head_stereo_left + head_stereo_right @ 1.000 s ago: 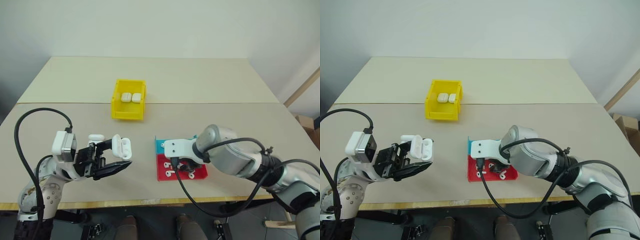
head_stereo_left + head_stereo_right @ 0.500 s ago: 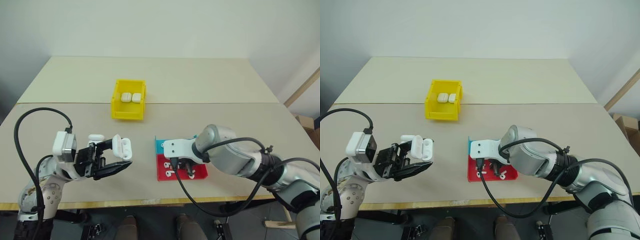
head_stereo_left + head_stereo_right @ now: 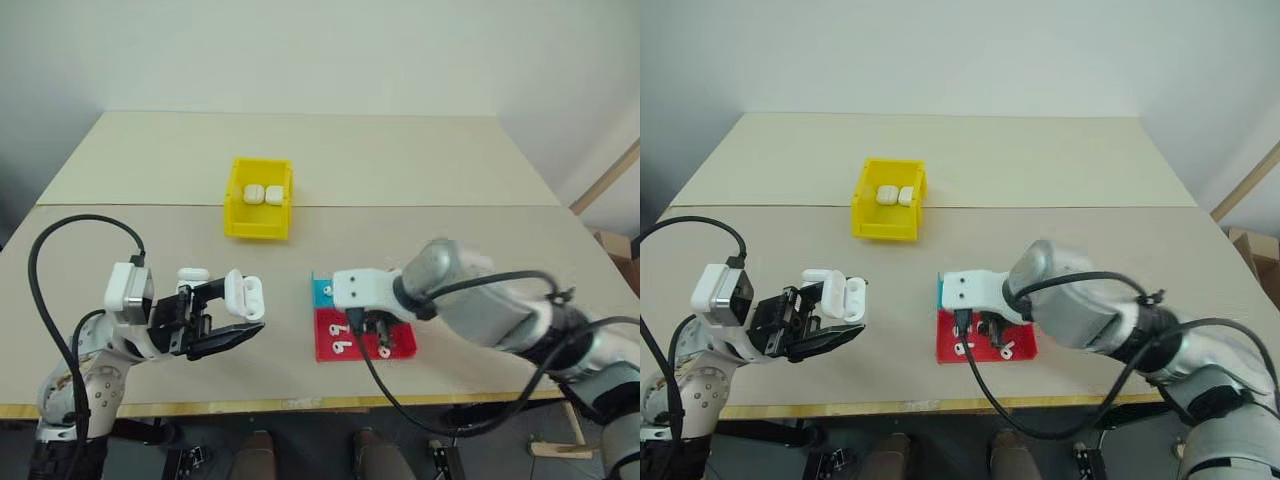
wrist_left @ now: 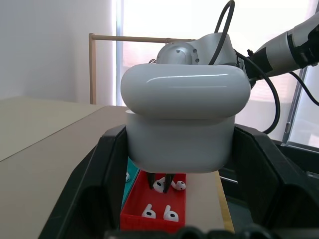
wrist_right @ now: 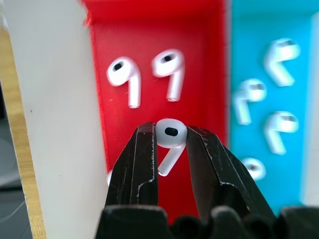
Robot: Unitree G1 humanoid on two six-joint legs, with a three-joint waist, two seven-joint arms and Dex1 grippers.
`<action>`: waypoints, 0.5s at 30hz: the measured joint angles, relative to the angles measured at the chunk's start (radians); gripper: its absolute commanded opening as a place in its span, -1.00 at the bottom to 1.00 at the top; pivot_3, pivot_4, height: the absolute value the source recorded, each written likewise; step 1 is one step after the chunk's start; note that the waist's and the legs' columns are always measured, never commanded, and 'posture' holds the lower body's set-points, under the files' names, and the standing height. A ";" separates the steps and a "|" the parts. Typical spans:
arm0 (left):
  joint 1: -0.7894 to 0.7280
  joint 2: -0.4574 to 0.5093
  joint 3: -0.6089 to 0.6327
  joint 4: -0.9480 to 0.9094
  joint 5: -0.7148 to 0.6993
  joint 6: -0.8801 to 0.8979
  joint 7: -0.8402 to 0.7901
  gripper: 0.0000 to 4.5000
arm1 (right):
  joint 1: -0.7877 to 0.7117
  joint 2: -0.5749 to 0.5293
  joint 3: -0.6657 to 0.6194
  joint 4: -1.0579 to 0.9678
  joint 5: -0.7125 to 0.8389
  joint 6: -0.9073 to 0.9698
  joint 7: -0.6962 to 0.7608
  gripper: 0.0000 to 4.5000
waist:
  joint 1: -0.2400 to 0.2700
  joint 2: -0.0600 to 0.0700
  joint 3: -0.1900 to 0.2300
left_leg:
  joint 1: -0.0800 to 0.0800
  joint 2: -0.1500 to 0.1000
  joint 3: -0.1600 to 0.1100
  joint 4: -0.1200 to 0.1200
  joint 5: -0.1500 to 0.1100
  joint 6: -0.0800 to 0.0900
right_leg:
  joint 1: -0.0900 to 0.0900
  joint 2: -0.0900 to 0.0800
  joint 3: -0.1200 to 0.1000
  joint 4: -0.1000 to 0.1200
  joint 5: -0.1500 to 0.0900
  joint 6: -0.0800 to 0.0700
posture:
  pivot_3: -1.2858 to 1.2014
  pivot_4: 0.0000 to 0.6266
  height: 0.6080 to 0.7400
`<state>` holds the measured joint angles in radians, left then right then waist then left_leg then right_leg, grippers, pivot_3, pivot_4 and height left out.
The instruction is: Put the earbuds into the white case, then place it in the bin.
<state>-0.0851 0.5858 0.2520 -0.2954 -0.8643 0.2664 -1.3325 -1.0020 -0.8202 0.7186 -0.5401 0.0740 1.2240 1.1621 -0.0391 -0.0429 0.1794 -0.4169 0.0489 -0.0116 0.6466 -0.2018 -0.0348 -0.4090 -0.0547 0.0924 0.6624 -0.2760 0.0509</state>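
My left gripper (image 3: pixel 232 312) is shut on an open white case (image 3: pixel 243 296), held above the table's left front with its lid (image 3: pixel 192 274) flipped back. The left wrist view shows the case (image 4: pixel 185 119) clamped between both fingers. My right gripper (image 5: pixel 169 130) is shut on one earbud (image 5: pixel 171 137) and hangs just above the red tray (image 5: pixel 199 59). Three more earbuds (image 5: pixel 123 69) lie in that tray. The yellow bin (image 3: pixel 256 229) stands further back on the table, and two closed white cases (image 3: pixel 262 193) lie in it.
A blue tray (image 5: pixel 254 30) with several earbuds adjoins the red tray on its far side. The table's front edge (image 3: pixel 300 405) runs close in front of both trays. A seam crosses the tabletop beneath the bin.
My right gripper has closed on an earbud in the red tray and risen a little with it. The left gripper and its case have stayed still.
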 measured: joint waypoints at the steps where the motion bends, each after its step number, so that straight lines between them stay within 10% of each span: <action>1: 0.000 -0.005 0.000 -0.001 -0.004 -0.001 -0.003 0.26 | 0.005 -0.022 -0.040 -0.015 0.014 -0.003 0.006 -0.69 | 0.002 0.000 0.000 | 0.000 0.000 0.000 0.000 0.000 0.000 | 0.000 0.000 0.000 0.000 0.000 0.000 | 0.03 -0.52 1.00; 7: -0.021 -0.047 -0.036 -0.007 -0.047 0.002 -0.018 0.26 | 0.251 -0.069 -0.462 -0.083 0.167 -0.196 0.012 -0.69 | 0.003 -0.001 0.000 | 0.000 0.000 -0.001 0.000 0.000 0.000 | 0.003 0.000 -0.002 -0.003 0.000 0.000 | 0.03 -0.52 1.00; 15: -0.069 -0.058 -0.090 -0.001 -0.041 0.003 -0.057 0.26 | 0.396 0.162 -0.805 -0.081 0.356 -0.452 -0.102 -0.69 | -0.005 0.000 0.000 | 0.001 0.000 -0.002 0.000 0.000 0.000 | 0.004 0.001 -0.001 -0.002 0.000 0.000 | 0.03 -0.52 1.00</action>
<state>-0.1543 0.5281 0.1624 -0.2961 -0.9058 0.2692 -1.3894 -0.6057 -0.6584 -0.0862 -0.6212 0.4297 0.7715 1.0599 -0.0440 -0.0432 0.1793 -0.4154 0.0489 -0.0136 0.6463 -0.2018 -0.0347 -0.4046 -0.0539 0.0909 0.6604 -0.2760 0.0511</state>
